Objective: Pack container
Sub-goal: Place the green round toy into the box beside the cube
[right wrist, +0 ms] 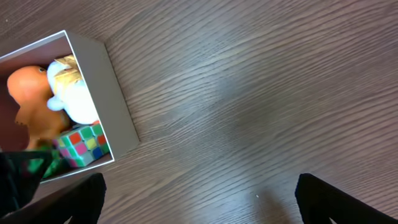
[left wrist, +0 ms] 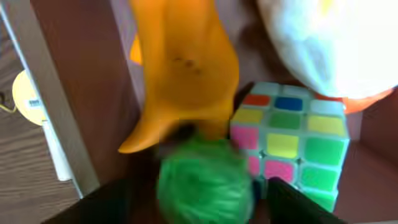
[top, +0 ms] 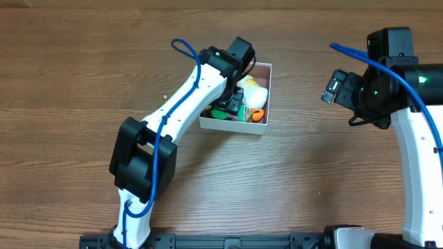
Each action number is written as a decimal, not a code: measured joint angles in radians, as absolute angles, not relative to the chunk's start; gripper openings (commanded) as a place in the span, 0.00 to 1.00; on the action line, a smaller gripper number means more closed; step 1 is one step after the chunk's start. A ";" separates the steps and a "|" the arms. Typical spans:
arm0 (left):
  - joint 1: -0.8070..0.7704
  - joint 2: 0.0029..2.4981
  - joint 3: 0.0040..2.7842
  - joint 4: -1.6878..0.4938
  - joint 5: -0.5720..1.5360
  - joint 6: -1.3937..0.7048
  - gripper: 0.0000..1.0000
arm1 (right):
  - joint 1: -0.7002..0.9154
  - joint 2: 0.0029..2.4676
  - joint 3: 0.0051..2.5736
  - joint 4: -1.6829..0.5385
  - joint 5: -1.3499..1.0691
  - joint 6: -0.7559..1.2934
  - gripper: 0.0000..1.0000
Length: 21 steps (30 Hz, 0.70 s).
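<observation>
Low between the fingers of the left gripper (left wrist: 199,196), spread wider than it and seemingly not pinching: a blurred green ball (left wrist: 202,180). Sits against a cube (left wrist: 289,140) and under an orange toy (left wrist: 186,68), with a white toy (left wrist: 323,43) beyond. Lies, like the rest, inside the container (top: 232,125), mid-table (top: 311,180) under the left arm. Looks mostly packed: five pieces in, one seen loose on the wood. Holds nothing in the right gripper (right wrist: 199,208), spread wide over the table beside the container. Seems to leave a yellow piece on the wood still to pack; cannot tell whether more toys wait out of view.
</observation>
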<state>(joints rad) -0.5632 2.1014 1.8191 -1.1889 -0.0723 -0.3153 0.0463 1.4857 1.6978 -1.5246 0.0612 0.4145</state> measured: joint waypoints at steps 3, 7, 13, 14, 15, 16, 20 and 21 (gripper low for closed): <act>-0.563 2.094 1.820 -1.207 -0.097 -0.325 0.90 | 0.046 1.486 1.698 -1.536 0.063 0.406 1.00; -0.537 2.004 1.889 -1.309 -0.139 -0.327 0.88 | 0.046 1.486 1.698 -1.540 0.065 0.392 1.00; -0.376 1.672 1.925 -1.547 -0.230 -0.326 0.92 | 0.046 1.486 1.698 -1.546 0.067 0.392 1.00; -0.353 1.675 1.830 -1.490 -0.237 -0.326 0.91 | 0.046 1.486 1.697 -1.546 0.067 0.391 1.00; -0.341 1.691 1.719 -1.375 -0.229 -0.321 0.91 | 0.046 1.486 1.697 -1.545 0.067 0.391 1.00; -0.333 1.703 1.633 -1.291 -0.214 -0.307 0.86 | 0.046 1.486 1.697 -1.545 0.067 0.391 1.00; -0.275 1.755 1.339 -1.012 -0.134 -0.247 0.71 | 0.046 1.486 1.696 -1.546 0.067 0.391 1.00; -0.255 1.755 1.300 -0.937 -0.110 -0.236 0.71 | 0.046 1.486 1.696 -1.546 0.067 0.390 1.00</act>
